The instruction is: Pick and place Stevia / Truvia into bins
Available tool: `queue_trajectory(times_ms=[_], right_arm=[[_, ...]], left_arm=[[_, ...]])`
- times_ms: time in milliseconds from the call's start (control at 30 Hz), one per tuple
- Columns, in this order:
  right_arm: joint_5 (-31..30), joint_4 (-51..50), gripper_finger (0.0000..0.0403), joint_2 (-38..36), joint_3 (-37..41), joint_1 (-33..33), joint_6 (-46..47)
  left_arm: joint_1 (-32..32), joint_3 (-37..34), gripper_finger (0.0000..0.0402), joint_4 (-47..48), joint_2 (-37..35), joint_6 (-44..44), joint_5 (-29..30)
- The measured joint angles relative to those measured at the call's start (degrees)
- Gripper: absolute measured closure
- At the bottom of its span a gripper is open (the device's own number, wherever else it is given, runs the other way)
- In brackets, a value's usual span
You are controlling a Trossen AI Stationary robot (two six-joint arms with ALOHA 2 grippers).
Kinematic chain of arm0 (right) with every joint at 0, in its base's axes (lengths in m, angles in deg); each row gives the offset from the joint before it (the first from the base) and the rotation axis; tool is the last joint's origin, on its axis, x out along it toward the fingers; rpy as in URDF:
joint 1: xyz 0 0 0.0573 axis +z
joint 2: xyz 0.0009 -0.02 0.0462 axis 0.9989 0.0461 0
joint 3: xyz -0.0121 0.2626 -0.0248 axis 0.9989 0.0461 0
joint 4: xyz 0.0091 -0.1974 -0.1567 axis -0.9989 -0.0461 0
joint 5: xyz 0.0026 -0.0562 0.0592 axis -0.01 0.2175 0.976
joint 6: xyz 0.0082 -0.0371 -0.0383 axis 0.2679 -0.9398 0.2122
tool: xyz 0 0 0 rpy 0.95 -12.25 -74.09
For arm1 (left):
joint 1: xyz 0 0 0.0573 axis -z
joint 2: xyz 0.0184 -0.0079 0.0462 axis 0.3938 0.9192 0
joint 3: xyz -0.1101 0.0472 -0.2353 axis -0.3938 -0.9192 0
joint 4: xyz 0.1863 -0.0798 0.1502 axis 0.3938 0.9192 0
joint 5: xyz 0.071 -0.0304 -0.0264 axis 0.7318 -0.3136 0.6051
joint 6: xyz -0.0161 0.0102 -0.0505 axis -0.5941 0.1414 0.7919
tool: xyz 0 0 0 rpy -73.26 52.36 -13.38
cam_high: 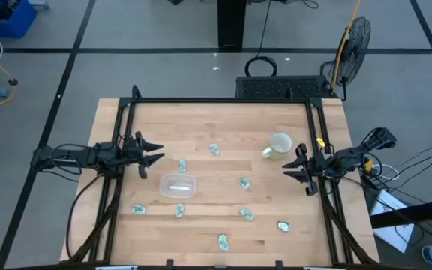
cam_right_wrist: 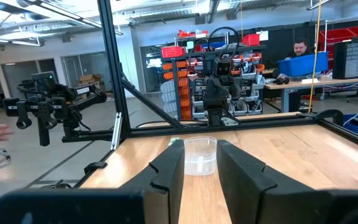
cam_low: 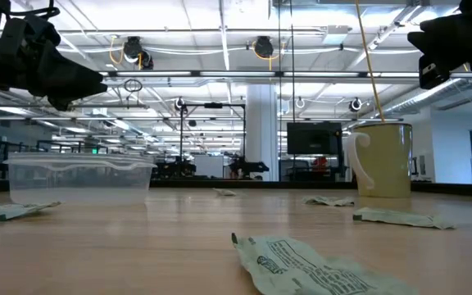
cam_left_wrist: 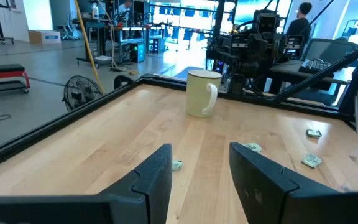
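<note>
Several small pale green and white sachets lie flat and scattered on the wooden table, such as one (cam_high: pixel 214 150) near the middle and one (cam_high: pixel 223 241) near the front edge. A white strip shows in the clear plastic tub (cam_high: pixel 178 186), which stands left of centre. My left gripper (cam_high: pixel 156 154) is open and empty, above the table just left of the tub. My right gripper (cam_high: pixel 291 169) is open and empty at the right side, near the white mug (cam_high: pixel 280 145).
A white mug stands right of centre, also in the low view (cam_low: pixel 381 160) and left wrist view (cam_left_wrist: pixel 202 92). A black frame (cam_high: pixel 223 100) runs along the table's far and side edges. A person (cam_right_wrist: pixel 301 46) sits beyond the table.
</note>
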Motion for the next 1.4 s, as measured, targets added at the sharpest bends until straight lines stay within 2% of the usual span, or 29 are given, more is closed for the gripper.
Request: queue_trajectory(times_ms=[1000, 1167, 1400], right_arm=[[0.0, 0.0, 0.0312, 0.0, 0.0, 0.0, 0.0], [0.0, 0.0, 0.0312, 0.0, 0.0, 0.0, 0.0], [0.0, 0.0, 0.0312, 0.0, 0.0, 0.0, 0.0]], left_arm=[[0.0, 0.0, 0.0238, 0.0, 0.0, 0.0, 0.0], [0.0, 0.0, 0.0238, -0.2, 0.0, 6.2, -0.3], [0.0, 0.0, 0.0238, -7.4, 0.0, 6.6, -0.2]])
